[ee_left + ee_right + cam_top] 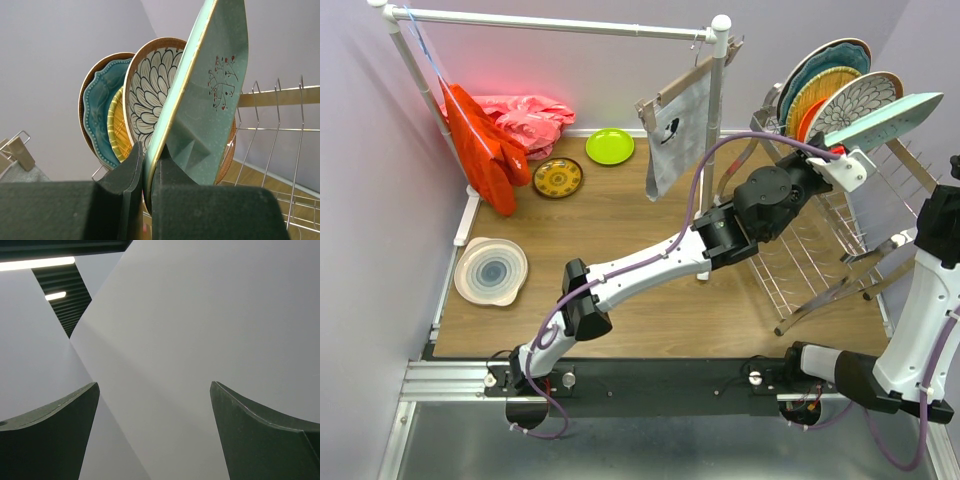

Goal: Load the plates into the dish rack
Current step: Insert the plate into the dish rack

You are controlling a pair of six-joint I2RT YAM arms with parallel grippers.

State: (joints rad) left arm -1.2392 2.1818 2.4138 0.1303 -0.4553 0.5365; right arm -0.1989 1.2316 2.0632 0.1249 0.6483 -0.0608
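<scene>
My left gripper (840,152) (150,161) is shut on the lower edge of the mint rectangular tray (880,118) (215,90), holding it on edge at the top of the dish rack (820,250), just in front of the plates standing there. Those are a teal scalloped plate (825,60) (100,110), a woven yellow one (817,90) (117,127), a floral brown-rimmed one (860,97) (150,95) and an orange one (807,118). A lime green plate (610,146), a yellow-brown patterned plate (558,177) and a white ringed plate (491,270) lie on the table. My right gripper (155,390) is open, pointing up at bare wall.
A white pipe rail (560,22) spans the back, with a grey cloth (680,135) hanging from it beside the rack. A red cloth hangs at the back left, with a pink one lying crumpled on the table behind it. Rack tines (275,125) rise right of the tray. The right arm (920,300) stands at the right edge.
</scene>
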